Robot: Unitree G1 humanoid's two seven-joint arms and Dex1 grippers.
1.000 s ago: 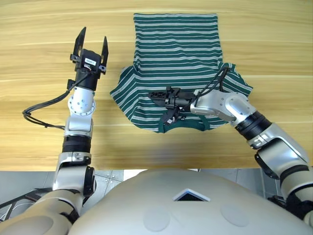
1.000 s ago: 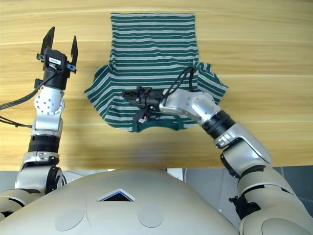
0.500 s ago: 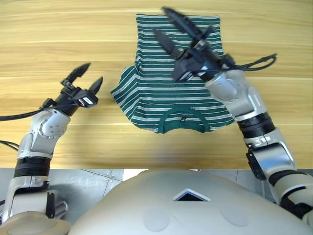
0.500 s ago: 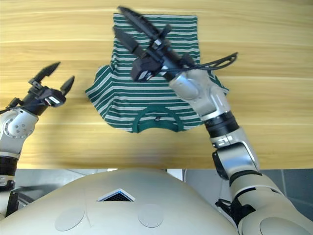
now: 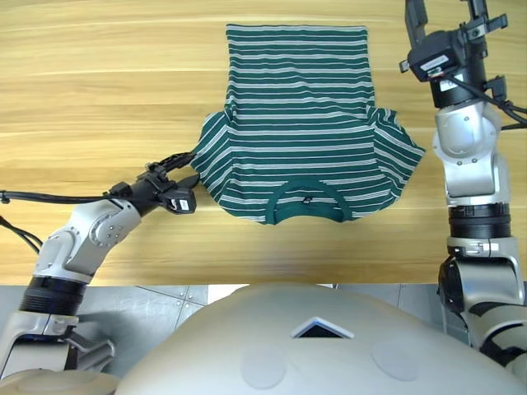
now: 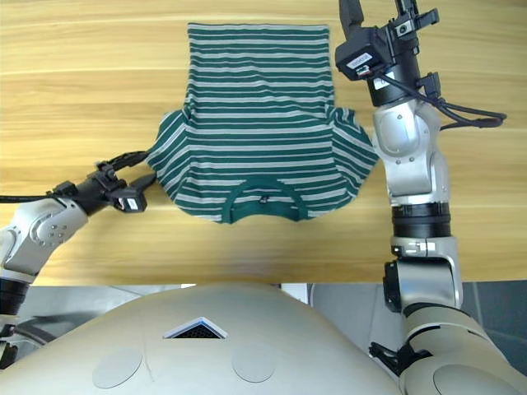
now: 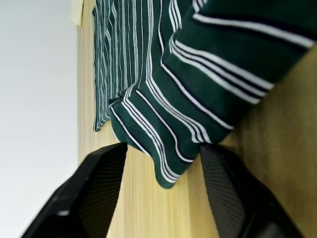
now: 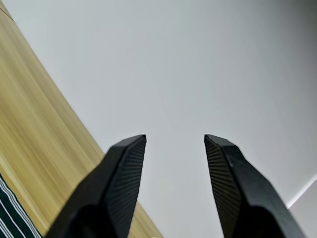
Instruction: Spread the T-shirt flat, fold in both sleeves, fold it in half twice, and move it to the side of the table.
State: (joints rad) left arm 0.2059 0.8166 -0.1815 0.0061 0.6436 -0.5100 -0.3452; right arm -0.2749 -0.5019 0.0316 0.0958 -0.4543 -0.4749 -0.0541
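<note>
On the wooden counter [image 5: 99,82], the green striped T-shirt [image 5: 296,123] lies face up around the middle, its hem [image 5: 296,29] toward 12 o'clock and its collar [image 5: 313,197] toward 6 o'clock. Both sleeves are half spread: the left sleeve [image 5: 210,144] points to 8 o'clock, the right sleeve [image 5: 399,148] to 4 o'clock. The left gripper [image 5: 193,183] sits low on the counter at the shirt's 8 o'clock, released, its fingers spread either side of the left sleeve's tip. The right gripper [image 5: 443,16] stands upright at 2 o'clock, just beside the hem's right corner, released too, with nothing between its spread fingers
</note>
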